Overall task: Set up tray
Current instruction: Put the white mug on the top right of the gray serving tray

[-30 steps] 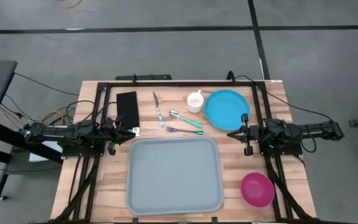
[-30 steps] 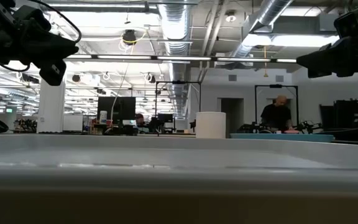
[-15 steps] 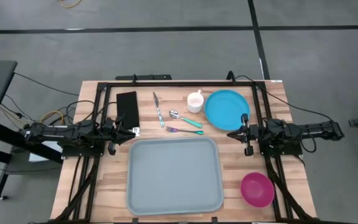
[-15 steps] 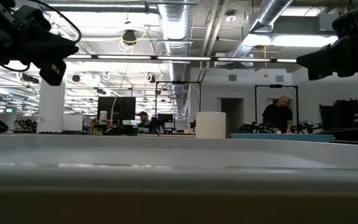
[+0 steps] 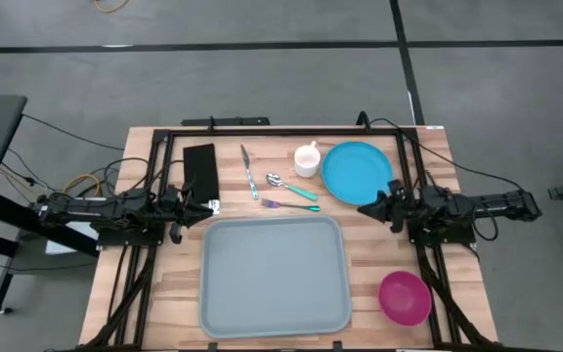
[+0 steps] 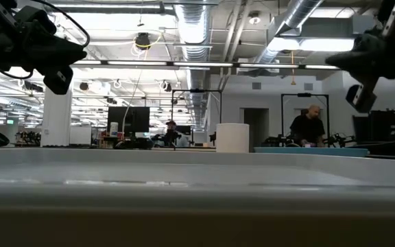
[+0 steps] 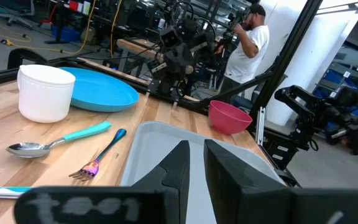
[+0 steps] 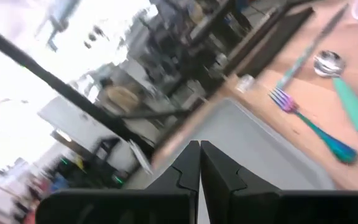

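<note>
Tray [image 5: 274, 275] lies empty at the table's near middle, between your 2 arms. It looks stiff, light and slippery, so I think you should grip its low rim. Left gripper [image 5: 210, 206] is nearly closed, right gripper [image 5: 365, 208] is closed; both hold nothing.

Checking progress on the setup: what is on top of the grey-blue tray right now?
Nothing: the tray shows bare in the high view. No part of it is covered there, so nothing lies hidden on it.

beyond the right gripper [image 8: 199, 163] the tray [image 8: 260, 146] is motion-blurred and cut by the picture's edge.
</note>
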`<act>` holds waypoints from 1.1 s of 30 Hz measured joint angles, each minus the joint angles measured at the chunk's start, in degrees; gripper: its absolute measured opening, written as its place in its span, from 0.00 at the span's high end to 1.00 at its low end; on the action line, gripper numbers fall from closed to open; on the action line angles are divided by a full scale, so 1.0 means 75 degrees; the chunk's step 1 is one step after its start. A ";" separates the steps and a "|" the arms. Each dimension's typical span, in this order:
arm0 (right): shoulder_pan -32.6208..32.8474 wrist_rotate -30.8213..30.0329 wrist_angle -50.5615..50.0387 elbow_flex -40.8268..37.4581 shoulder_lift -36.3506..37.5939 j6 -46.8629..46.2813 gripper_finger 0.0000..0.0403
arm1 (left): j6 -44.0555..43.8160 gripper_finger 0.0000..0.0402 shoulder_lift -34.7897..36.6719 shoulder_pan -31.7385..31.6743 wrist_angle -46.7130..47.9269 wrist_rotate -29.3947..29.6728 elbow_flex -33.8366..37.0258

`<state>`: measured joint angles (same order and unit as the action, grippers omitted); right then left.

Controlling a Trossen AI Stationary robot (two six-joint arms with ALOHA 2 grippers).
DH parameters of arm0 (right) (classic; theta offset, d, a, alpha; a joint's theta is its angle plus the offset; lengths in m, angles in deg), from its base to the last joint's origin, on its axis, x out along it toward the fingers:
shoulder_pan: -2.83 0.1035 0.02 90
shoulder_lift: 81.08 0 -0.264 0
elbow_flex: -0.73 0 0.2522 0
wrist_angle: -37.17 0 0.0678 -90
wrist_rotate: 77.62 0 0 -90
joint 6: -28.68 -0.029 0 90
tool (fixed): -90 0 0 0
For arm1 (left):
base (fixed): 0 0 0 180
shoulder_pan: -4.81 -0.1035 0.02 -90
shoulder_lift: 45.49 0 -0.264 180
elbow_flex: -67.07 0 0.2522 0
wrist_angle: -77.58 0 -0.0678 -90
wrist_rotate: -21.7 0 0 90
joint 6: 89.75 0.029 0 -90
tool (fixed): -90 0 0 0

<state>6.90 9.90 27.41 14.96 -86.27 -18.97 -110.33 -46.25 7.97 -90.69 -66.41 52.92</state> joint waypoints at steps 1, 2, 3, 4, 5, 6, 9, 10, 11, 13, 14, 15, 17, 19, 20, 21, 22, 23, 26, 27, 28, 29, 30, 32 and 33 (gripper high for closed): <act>-0.0015 -0.0068 0.0170 0.0000 0.0000 -0.0165 0.99 | 0.0000 0.91 0.0000 0.0002 -0.0001 0.0000 0.0000; -0.0029 -0.0147 0.0314 0.0000 0.0000 -0.0282 0.99 | 0.0000 0.91 0.0000 0.0000 0.0000 0.0000 -0.0002; -0.0051 -0.0259 0.0549 0.0000 -0.0006 -0.0364 0.99 | 0.0000 0.91 0.0000 -0.0001 0.0000 0.0000 0.0001; -0.0078 -0.0397 0.0782 0.0000 -0.0001 -0.0391 0.99 | 0.0000 0.91 0.0000 -0.0001 0.0000 0.0000 0.0001; -0.0111 -0.0539 0.0996 0.0000 0.0000 -0.0384 0.99 | 0.0000 0.91 0.0000 -0.0001 -0.0003 0.0000 0.0001; -0.0154 -0.0677 0.1180 0.0000 0.0000 -0.0268 0.99 | 0.0000 0.91 0.0000 0.0000 0.0000 0.0000 -0.0002; -0.0348 -0.0873 0.1612 0.0000 0.0000 0.0409 0.99 | 0.0000 0.91 0.0000 0.0000 -0.0001 0.0000 -0.0002; -0.0429 -0.0918 0.1611 0.0009 0.0000 0.0495 0.99 | 0.0000 0.91 0.0000 0.0000 0.0000 0.0000 -0.0002; -0.0518 -0.0941 0.1503 0.0034 -0.0001 0.0508 0.99 | 0.0000 0.91 0.0000 0.0000 -0.0002 0.0000 -0.0002; -0.0705 -0.0945 0.1459 0.0122 -0.0016 0.0385 0.99 | 0.0000 0.91 0.0000 0.0002 -0.0003 0.0000 -0.0002; -0.0790 -0.0921 0.1499 0.0185 -0.0039 0.0247 0.99 | 0.0000 0.91 0.0000 0.0002 -0.0003 0.0000 -0.0002; -0.0871 -0.0898 0.1535 0.0264 -0.0132 0.0135 0.99 | 0.0000 0.91 0.0000 0.0000 -0.0003 0.0000 -0.0002; -0.0989 -0.0742 0.1513 0.0415 -0.0423 0.0132 0.99 | 0.0000 0.91 0.0000 0.0000 -0.0002 0.0000 -0.0002; -0.1087 -0.0610 0.1506 0.0682 -0.0780 0.0294 0.99 | 0.0000 0.91 0.0000 0.0000 -0.0002 0.0000 -0.0001; -0.1132 -0.0574 0.1547 0.0852 -0.0986 0.0384 0.99 | 0.0000 0.91 0.0000 0.0000 0.0000 0.0000 -0.0001; -0.1174 -0.0564 0.1591 0.1038 -0.1231 0.0478 0.99 | 0.0000 0.91 0.0000 0.0001 0.0000 0.0000 -0.0002; -0.1219 -0.0544 0.1582 0.1221 -0.1498 0.0598 0.99 | 0.0000 0.91 0.0000 0.0002 0.0000 0.0000 -0.0002; -0.1264 -0.0540 0.1533 0.1415 -0.1785 0.0762 0.99 | 0.0003 0.91 0.0000 0.0002 -0.0003 0.0000 0.0001; -0.1432 -0.0542 0.1549 0.2123 -0.2814 0.1060 0.99 | 0.0000 0.91 0.0000 0.0002 0.0000 0.0000 -0.0002; -0.1502 -0.0545 0.1550 0.2374 -0.3176 0.1135 0.99 | 0.0000 0.91 0.0000 0.0000 -0.0001 0.0000 -0.0002; -0.1572 -0.0549 0.1531 0.2638 -0.3567 0.1195 0.99 | 0.0000 0.91 0.0000 0.0001 -0.0001 0.0000 -0.0001; -0.1647 -0.0592 0.1533 0.2917 -0.3971 0.1219 0.99 | 0.0000 0.91 0.0000 -0.0001 0.0000 0.0000 -0.0001; -0.1721 -0.0659 0.1540 0.3210 -0.4397 0.1222 0.99 | 0.0000 0.91 0.0000 0.0001 -0.0002 0.0000 0.0001; -0.1918 -0.0687 0.1528 0.3764 -0.5236 0.1377 0.99 | 0.0000 0.91 0.0000 0.0002 -0.0003 0.0000 -0.0002; -0.2023 -0.0670 0.1513 0.4027 -0.5612 0.1599 0.99 | 0.0000 0.91 0.0000 0.0000 -0.0002 0.0000 -0.0002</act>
<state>-8.27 4.88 38.76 45.17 -128.37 -6.98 -110.33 -46.25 7.97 -90.70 -66.41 52.91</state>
